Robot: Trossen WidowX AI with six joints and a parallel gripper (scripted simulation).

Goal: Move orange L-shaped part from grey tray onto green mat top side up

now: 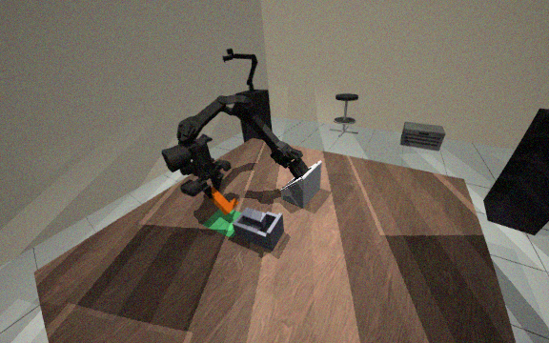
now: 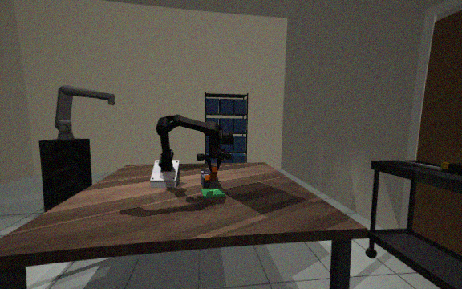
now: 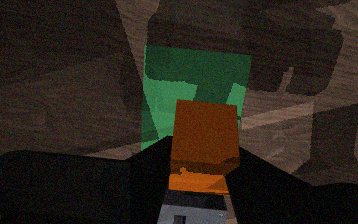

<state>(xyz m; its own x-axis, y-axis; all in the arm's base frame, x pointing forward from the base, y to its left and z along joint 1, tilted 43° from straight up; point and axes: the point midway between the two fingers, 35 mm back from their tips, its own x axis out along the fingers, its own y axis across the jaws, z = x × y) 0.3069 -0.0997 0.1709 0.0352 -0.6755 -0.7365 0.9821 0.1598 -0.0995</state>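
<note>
From the top view we see the end effector clamped on the upper end of the orange part, which hangs tilted, its lower end pointing down toward the green mat. The part is out of the grey tray, whose pocket stands vacant just beside the mat on the wooden surface. We cannot tell from here whether the low end touches the mat.

In the exterior view the arm reaches out from its white base block, and the orange part shows under the end effector, above the green mat, with the grey tray right behind it. The gap between part and mat is too small to judge.

In the wrist view the orange part sits pinched between the dark fingers, with the green mat ahead and a grey strip of tray at the bottom edge.

We judge the carry nearly done, and the risks lie in the setting down. Because the part hangs steeply, releasing now could let it topple onto a side or land top side down. Lowering without levelling could jam its low end into the mat and twist it in the grip. It also hangs near the mat's tray-side edge, so it might end up partly off the mat or against the tray wall.
</note>
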